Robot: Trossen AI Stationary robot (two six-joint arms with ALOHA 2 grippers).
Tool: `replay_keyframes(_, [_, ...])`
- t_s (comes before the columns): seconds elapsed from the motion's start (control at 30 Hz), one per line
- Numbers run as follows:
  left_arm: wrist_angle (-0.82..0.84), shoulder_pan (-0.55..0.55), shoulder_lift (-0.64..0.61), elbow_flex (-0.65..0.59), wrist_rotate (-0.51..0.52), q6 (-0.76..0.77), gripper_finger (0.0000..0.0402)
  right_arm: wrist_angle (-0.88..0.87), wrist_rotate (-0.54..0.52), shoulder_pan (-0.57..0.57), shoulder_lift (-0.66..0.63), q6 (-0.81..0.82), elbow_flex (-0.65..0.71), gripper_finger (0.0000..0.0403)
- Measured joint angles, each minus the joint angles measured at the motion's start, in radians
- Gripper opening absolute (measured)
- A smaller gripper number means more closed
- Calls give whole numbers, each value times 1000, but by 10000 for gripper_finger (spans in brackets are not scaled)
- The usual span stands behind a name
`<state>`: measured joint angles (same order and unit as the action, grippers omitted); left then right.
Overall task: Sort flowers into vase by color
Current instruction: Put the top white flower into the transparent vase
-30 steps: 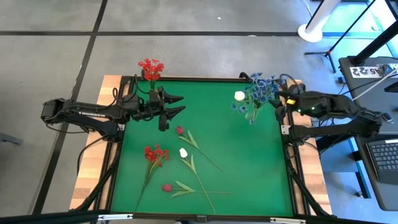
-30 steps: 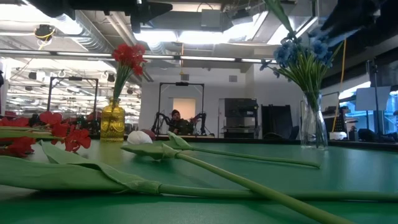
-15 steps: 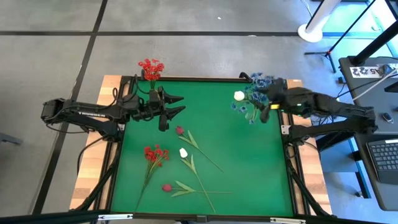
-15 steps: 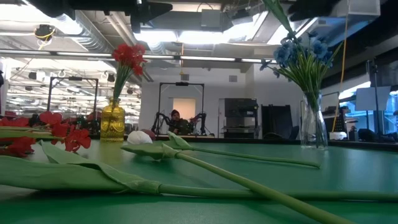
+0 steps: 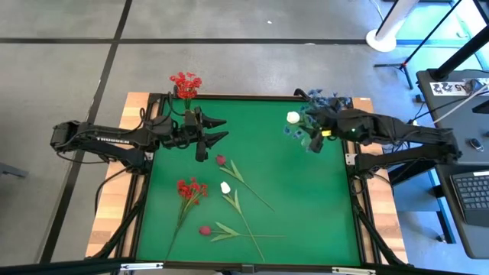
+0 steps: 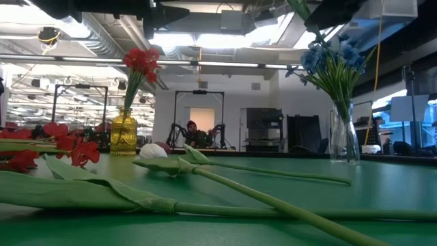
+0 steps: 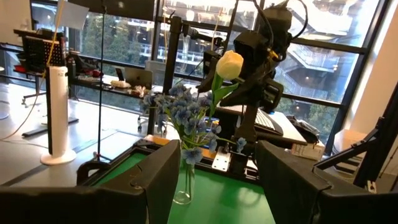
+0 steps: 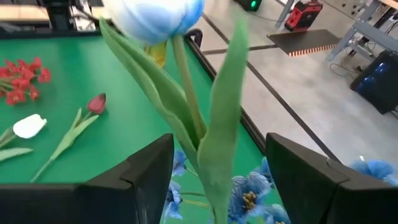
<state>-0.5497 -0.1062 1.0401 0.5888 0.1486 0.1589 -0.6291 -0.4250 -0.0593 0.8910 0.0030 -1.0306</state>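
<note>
The right hand (image 5: 315, 134) was part open around a white tulip (image 5: 294, 118) above the glass vase of blue flowers (image 5: 317, 103) at the desk's (image 5: 306, 198) far right; the left hand (image 5: 215, 128) hovered open, empty

Both arms are dark and thin with black cables. The left arm (image 5: 99, 140) has white letters. Each tool has two flat black fingers (image 8: 144, 180).

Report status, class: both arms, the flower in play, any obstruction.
Right gripper part open around white tulip above clear glass vase of blue flowers. Left gripper open, idle beside yellow vase. Blue flowers crowd the vase mouth.
</note>
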Motion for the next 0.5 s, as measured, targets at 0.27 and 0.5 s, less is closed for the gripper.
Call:
replay_keyframes(0.27, [2,0,0,0,0,0,206,5,0,0,-36,18,0,252])
replay_keyframes(0.5, [3,0,0,0,0,0,206,7,0,0,-36,18,-1,181])
